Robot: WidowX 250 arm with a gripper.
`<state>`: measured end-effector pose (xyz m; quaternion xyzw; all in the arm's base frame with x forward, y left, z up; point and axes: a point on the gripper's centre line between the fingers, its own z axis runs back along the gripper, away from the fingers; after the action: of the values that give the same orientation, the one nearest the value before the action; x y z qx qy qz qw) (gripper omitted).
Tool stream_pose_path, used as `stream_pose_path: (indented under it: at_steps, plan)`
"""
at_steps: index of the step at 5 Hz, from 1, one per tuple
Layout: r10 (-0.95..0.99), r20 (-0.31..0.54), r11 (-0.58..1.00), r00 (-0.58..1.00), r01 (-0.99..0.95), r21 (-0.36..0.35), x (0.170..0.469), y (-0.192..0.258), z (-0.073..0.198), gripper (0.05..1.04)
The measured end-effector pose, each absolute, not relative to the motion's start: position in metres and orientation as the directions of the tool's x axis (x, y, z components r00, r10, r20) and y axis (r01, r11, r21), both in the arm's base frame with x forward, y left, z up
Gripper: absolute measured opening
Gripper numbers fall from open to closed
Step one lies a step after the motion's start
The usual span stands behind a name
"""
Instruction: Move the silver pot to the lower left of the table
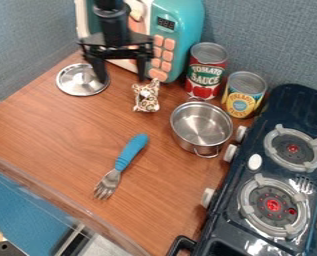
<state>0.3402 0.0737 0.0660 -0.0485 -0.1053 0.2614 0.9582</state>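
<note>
On the worktop (74,135) you have the silver pot (201,142) standing upright right of centre, just beside the stove (271,235) and in front of the two tins, well apart from the lower left where it is due. Your gripper (122,77) hangs at the upper left of it, away from the pot; its jaws stand apart with nothing between them. Assessment of handling: the pot appears to be thin metal and looks empty, so expect it to be light for its size, stiff, hard to break, but slippery on its smooth, curved side. You would do best to take it by the wall, one finger inside and one outside, on the left-hand side, where you have clear room; the stove knobs crowd the right. Lift rather than drag, since the blue-handled fork (124,160) lies towards the lower left. Orientation: the mouth faces up and the body is round, so only the handles give it a long axis. That line runs from the far loop, by the tins, to the near loop (207,154), which points towards the lower edge of the view and slightly right.
</note>
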Motion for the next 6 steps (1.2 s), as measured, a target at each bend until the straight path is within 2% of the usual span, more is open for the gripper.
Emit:
stream_pose_path:
  at_steps: [1, 2, 3, 4, 5, 6]
  plan:
    - [0.443, 0.191, 0.893, 0.876, -0.414, -0.174, 0.349, 0.025, 0.058, 1.000]
    - [0.421, 0.187, 0.905, 0.888, -0.397, -0.153, 0.355, 0.010, 0.035, 1.000]
    - [0.382, 0.131, 0.918, 0.915, -0.359, -0.171, 0.362, 0.001, 0.009, 1.000]
    - [0.343, 0.127, 0.932, 0.931, -0.320, -0.172, 0.370, -0.001, -0.006, 1.000]
    - [0.335, 0.168, 0.938, 0.927, -0.312, -0.149, 0.376, -0.003, -0.016, 1.000]
    - [0.328, 0.174, 0.942, 0.928, -0.308, -0.132, 0.380, -0.002, -0.023, 0.973]
